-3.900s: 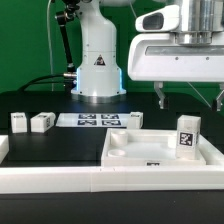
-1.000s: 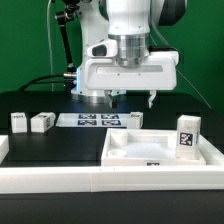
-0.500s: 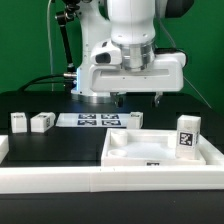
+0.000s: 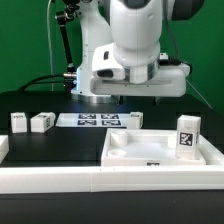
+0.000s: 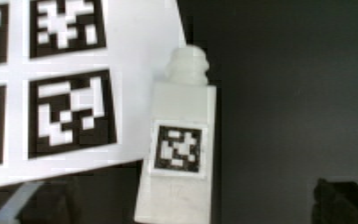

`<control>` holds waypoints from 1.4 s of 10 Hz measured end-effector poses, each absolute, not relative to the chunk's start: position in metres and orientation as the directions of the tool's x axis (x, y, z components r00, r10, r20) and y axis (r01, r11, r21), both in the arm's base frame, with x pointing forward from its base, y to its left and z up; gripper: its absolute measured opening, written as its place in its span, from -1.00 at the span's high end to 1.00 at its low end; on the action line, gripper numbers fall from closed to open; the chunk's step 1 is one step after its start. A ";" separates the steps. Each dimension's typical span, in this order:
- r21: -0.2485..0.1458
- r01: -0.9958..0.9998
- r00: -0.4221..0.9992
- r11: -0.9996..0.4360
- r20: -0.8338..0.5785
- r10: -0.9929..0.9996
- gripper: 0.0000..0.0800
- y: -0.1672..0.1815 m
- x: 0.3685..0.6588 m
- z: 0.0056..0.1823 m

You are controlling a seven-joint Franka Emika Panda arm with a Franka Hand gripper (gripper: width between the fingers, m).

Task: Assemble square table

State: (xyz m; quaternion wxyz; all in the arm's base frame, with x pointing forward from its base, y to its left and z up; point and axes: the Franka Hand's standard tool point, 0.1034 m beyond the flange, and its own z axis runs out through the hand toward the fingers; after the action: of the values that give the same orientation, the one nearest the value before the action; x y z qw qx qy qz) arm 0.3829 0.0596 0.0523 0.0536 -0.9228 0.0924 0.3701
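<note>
Wrist view looks down on one leg block (image 5: 176, 150) lying flat on the dark table (image 5: 282, 90) just beside the marker board (image 5: 51, 90); whether the two touch is unclear. Its long axis runs parallel to the board's edge. The tagged face is up, and the narrower rounded end (image 5: 188, 62) forms one tip, with the tag nearer the other.

In the exterior view this leg block (image 4: 135, 119) sits off the marker board's (image 4: 97, 120) end on the exterior view's right, looking short, as if seen nearly end-on. The gripper (image 4: 140, 97) hangs above it, jaws spread wide with nothing between them.

Two more leg blocks (image 4: 19, 122) (image 4: 42, 122) lie beyond the board's other end. The square top (image 4: 150, 158) lies rim up, nearer the camera than the board. A fourth leg block (image 4: 187, 137) stands upright at its near corner on the exterior view's right, long axis vertical.
</note>
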 end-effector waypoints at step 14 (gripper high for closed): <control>-0.009 -0.216 0.579 -0.976 -0.806 -0.121 -0.62 0.056 0.375 0.011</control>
State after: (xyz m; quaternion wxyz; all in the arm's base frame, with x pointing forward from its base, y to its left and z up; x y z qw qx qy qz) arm 0.3750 0.0562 0.0115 0.0528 -0.8869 0.0949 0.4490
